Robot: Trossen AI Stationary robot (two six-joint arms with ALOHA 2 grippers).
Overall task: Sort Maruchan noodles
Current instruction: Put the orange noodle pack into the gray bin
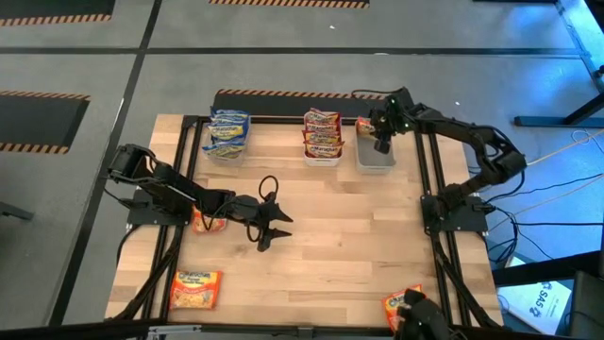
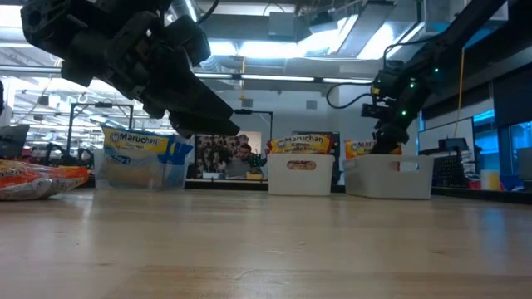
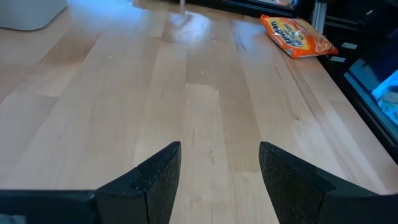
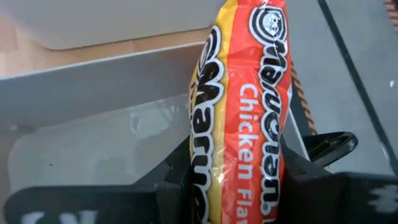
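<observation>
Wooden table (image 1: 359,236) from above: right claw (image 1: 381,144) over the right bin (image 1: 376,159); left claw (image 1: 274,229) mid-table. Left wrist: fingers (image 3: 155,180) spread wide, empty, orange packet (image 3: 297,35) far off. Right wrist: claw grips a chicken packet (image 4: 245,106) above the bin

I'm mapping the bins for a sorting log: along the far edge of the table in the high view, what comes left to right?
Clear plastic bin of blue-white Maruchan packets → white bin of red-orange packets → orange-yellow packet in the right gripper over the third bin.
</observation>
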